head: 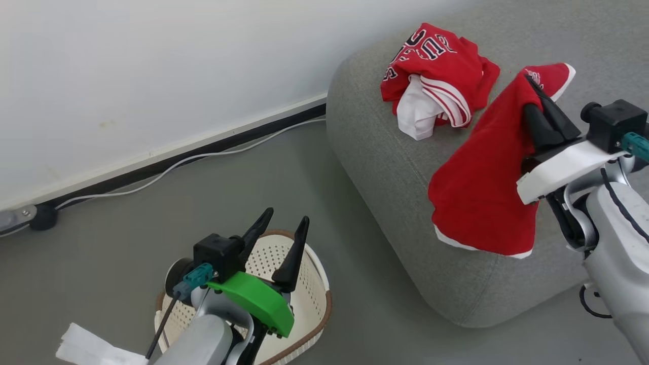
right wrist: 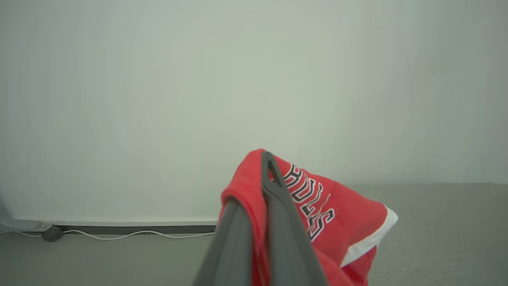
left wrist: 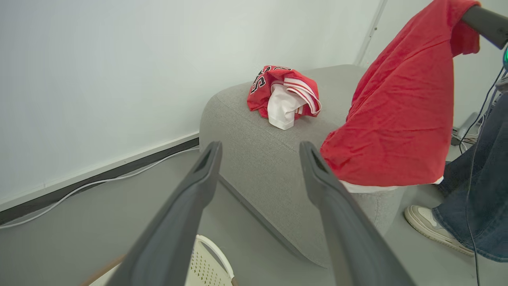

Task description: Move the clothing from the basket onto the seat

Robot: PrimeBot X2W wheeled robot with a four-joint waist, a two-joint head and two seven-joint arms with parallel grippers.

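The red shorts (head: 481,187) were held pinched between the closed fingers of the right claw (head: 530,80). They were draped down over the front of the seat (head: 385,167) with the white-trimmed hem lowest (black-and-white lettering was seen close to the grip in the right wrist view). Whether the hem rested on the cushion could not be told.

The red jersey (head: 436,66) was found crumpled on the seat, further back near its rounded corner, with white fabric and striped trim turned outward. It lay just beside the shorts, and contact between them could not be judged.

The basket (head: 317,284) was set on the grey floor (head: 127,233), to the left of the seat and apart from it. The left claw (head: 286,215) was held above the basket with its fingers spread wide and nothing between them.

A white cable (head: 203,157) was laid along the foot of the wall (head: 152,61). In the left wrist view, a person's shoe (left wrist: 428,226) and jeans leg (left wrist: 484,190) were seen beside the seat.
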